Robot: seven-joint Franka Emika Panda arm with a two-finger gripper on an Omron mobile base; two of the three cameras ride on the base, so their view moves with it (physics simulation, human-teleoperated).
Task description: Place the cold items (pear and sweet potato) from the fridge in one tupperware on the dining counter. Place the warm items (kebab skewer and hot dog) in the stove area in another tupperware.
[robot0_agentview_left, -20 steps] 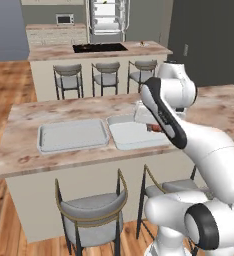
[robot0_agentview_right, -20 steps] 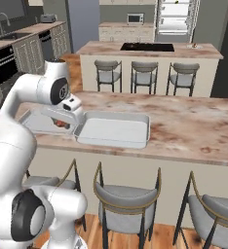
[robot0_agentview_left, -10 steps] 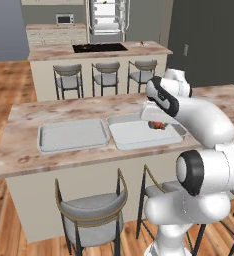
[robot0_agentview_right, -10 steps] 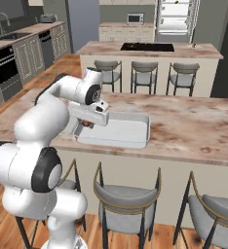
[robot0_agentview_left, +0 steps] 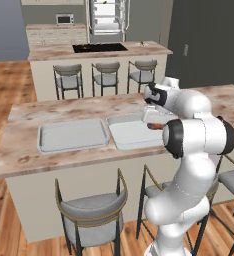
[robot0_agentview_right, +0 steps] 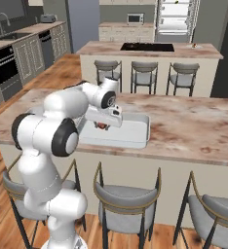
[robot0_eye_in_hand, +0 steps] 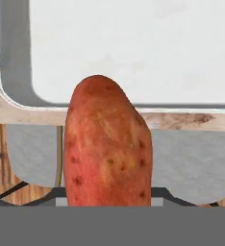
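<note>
Over the tupperware (robot0_agentview_right: 135, 136), the gripper (robot0_agentview_right: 103, 126) grips the sweet potato (robot0_eye_in_hand: 107, 149).

Even, soft rendered light everywhere, no hard shadows or glare. My base views look slightly soft; the sweet potato (robot0_eye_in_hand: 107, 144) before my hand camera appears sharp.

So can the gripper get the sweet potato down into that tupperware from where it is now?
Probably yes: the gripper holds the sweet potato at the tupperware's near rim, and nothing blocks the way in.
</note>
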